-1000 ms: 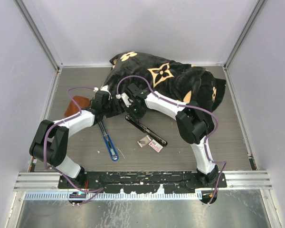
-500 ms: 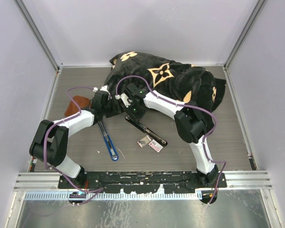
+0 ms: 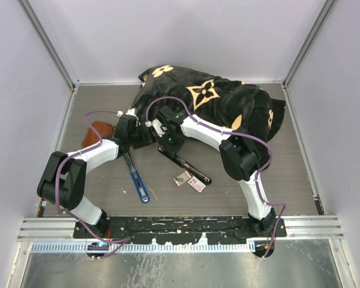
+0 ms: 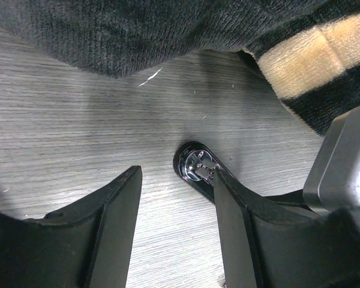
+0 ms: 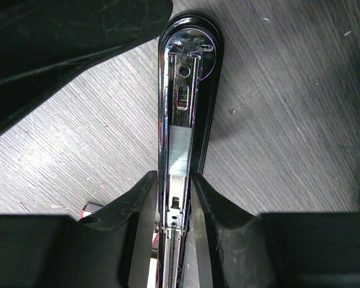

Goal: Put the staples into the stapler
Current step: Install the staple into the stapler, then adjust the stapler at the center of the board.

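Note:
The black stapler (image 3: 186,165) lies open on the table, its chrome magazine (image 5: 186,72) facing up. A silvery strip of staples (image 5: 181,150) rests in the channel. My right gripper (image 5: 173,177) sits astride the magazine just behind the strip, slightly open, fingers close beside the rail. My left gripper (image 4: 177,179) is open over bare table, its right finger beside the stapler's front end (image 4: 197,167). The white staples box with a red label (image 3: 196,185) and its greyish inner piece (image 3: 182,178) lie next to the stapler's near end.
A blue stapler (image 3: 137,179) lies left of the black one. A black-and-tan plush cloth (image 3: 216,102) is heaped at the back, reaching close to both grippers. A brown object (image 3: 99,133) sits at the left. Walls enclose the table.
The right arm's elbow has edged slightly left. The left arm, the stapler and the box have not moved.

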